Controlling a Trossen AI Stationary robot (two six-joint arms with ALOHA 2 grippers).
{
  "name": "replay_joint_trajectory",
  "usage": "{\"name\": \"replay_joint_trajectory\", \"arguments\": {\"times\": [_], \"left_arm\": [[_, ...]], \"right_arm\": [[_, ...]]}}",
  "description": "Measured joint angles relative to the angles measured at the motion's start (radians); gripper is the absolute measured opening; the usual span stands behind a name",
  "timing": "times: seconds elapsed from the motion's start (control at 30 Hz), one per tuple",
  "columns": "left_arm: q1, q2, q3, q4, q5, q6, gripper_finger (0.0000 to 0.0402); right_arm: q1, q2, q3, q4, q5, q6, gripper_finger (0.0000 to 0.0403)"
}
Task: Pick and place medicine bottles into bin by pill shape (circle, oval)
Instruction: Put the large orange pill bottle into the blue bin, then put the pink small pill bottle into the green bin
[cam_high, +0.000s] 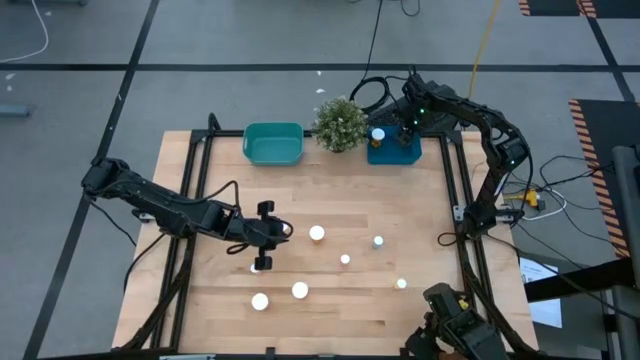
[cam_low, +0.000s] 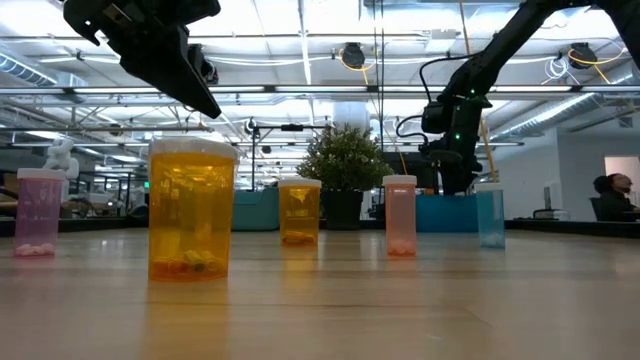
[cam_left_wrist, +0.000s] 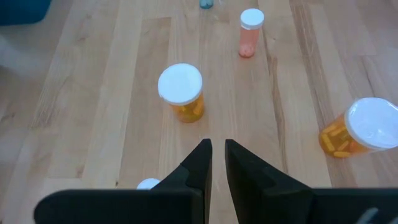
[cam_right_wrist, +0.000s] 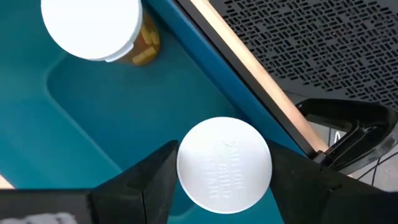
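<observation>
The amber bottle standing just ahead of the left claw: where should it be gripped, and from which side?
Judging by its pose, grip the amber bottle from above, across the round white cap or the body just under it. It stands upright with bare table all round, so a top-down approach looks clear. The left claw points at it with fingers nearly together, so it would need to open first.
</observation>
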Motion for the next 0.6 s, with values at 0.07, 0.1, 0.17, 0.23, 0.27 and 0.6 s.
{"name": "replay_joint_trajectory", "arguments": {"times": [0.07, 0.1, 0.17, 0.23, 0.27, 0.6], "left_arm": [[0.000, 0.000, 0.000, 0.000, 0.000, 0.000, 0.0049], [0.000, 0.000, 0.000, 0.000, 0.000, 0.000, 0.0049], [0.000, 0.000, 0.000, 0.000, 0.000, -0.001, 0.0049], [0.000, 0.000, 0.000, 0.000, 0.000, -0.002, 0.0049], [0.000, 0.000, 0.000, 0.000, 0.000, -0.002, 0.0049], [0.000, 0.000, 0.000, 0.000, 0.000, -0.005, 0.0049]], "right_arm": [[0.000, 0.000, -0.001, -0.001, 0.001, 0.000, 0.0232], [0.000, 0.000, -0.001, 0.000, 0.002, 0.000, 0.0237], [0.000, -0.001, -0.001, 0.004, 0.003, 0.000, 0.0247], [0.000, -0.006, -0.001, 0.003, 0.003, 0.000, 0.0256], [0.000, -0.011, -0.001, 0.004, 0.004, 0.000, 0.0259], [0.032, -0.145, -0.001, 0.005, 0.005, 0.004, 0.0267]]}}
